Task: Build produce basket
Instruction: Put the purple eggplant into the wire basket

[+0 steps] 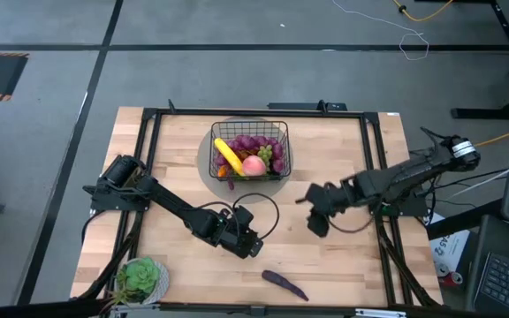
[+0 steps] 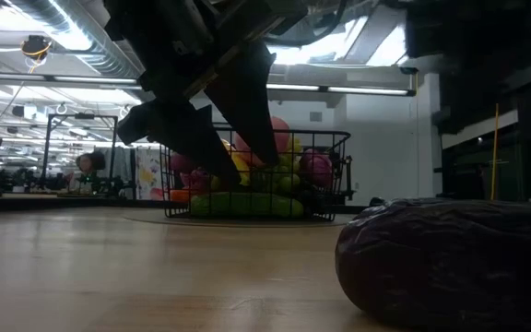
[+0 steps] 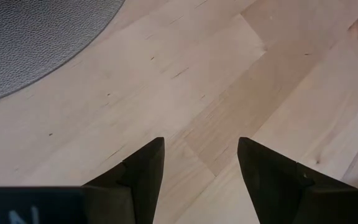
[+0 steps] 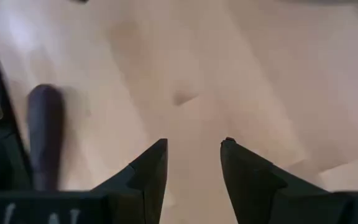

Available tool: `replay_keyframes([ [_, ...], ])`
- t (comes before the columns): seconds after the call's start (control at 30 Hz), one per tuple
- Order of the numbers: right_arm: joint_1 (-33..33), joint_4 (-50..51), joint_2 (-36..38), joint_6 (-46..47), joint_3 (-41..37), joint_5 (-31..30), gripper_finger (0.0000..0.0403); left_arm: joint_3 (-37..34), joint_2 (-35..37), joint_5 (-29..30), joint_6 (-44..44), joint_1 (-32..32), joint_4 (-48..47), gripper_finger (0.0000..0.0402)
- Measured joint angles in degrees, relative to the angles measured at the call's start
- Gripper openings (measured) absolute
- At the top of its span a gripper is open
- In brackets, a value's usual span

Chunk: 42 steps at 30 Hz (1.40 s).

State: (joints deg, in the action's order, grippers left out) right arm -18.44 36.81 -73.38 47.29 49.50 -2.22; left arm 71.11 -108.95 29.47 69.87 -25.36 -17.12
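Eggplant [image 1: 285,284]: one, loose on bare table, lower centre of high view, long axis running upper left to lower right.

Basket [image 1: 250,131]: upper centre, filled.

Left gripper [image 1: 256,251]: jaws parted, empty, just up-left of eggplant; the nearer arm.

Right gripper [image 1: 314,215]: jaws parted, empty, farther above.

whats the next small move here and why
Probably swing the left gripper toward the eggplant and lower over it. The eggplant lies alone on the table near the front edge, outside the basket, and that gripper is open, empty and closest. The right gripper is open too, but farther off.
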Motion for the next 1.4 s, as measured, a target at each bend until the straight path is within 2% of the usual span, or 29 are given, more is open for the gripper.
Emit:
replay_keyframes([
  [0.3,-13.16,-1.92,-0.02,12.65,-1.14,-6.33,0.0148,0.00,0.00,-0.74,0.54,-0.01,0.04,0.0199],
  [0.4,-15.91,-2.09,-0.02,14.64,-1.14,-7.18,0.0148,0.00,0.00,-7.20,-12.78,-0.56,-0.52,0.0199],
  [0.47,-17.55,-2.44,-0.02,16.26,-1.14,-7.71,0.0148,-0.01,0.56,-9.64,-16.99,-1.20,-1.03,0.0199],
  [0.57,-20.02,-2.42,-0.02,16.98,-1.14,-9.42,0.0148,0.05,5.27,-10.05,-22.94,-1.78,-1.38,0.0199],
  [0.7,-22.31,-2.97,-0.02,16.97,-1.14,-12.66,0.0148,0.09,13.70,-7.47,-32.72,-1.99,-4.44,0.0199],
  [0.8,-23.17,-2.94,-0.02,16.96,-1.14,-13.80,0.0148,0.09,21.06,-3.67,-39.77,-2.02,-9.66,0.0199],
  [0.9,-23.41,-3.07,-0.04,16.91,-1.14,-13.92,0.0148,-1.01,28.62,1.31,-42.36,-0.60,-16.25,0.0199],
  [1.0,-23.45,-3.07,-0.07,16.72,-1.14,-15.02,0.0148,-6.86,36.60,2.53,-45.12,1.65,-15.89,0.0199],
  [1.1,-23.41,-3.05,-0.07,15.71,-1.14,-16.30,0.0148,-17.19,45.06,1.23,-46.54,3.99,-10.34,0.0199],
  [1.27,-23.43,-3.09,-0.07,13.46,-1.14,-16.39,0.0149,-38.85,58.12,-9.02,-46.47,9.03,10.00,0.0199],
  [1.4,-23.39,-3.06,-0.07,11.78,-1.14,-16.39,0.0149,-52.15,66.15,-14.33,-48.21,11.94,28.45,0.0199],
])
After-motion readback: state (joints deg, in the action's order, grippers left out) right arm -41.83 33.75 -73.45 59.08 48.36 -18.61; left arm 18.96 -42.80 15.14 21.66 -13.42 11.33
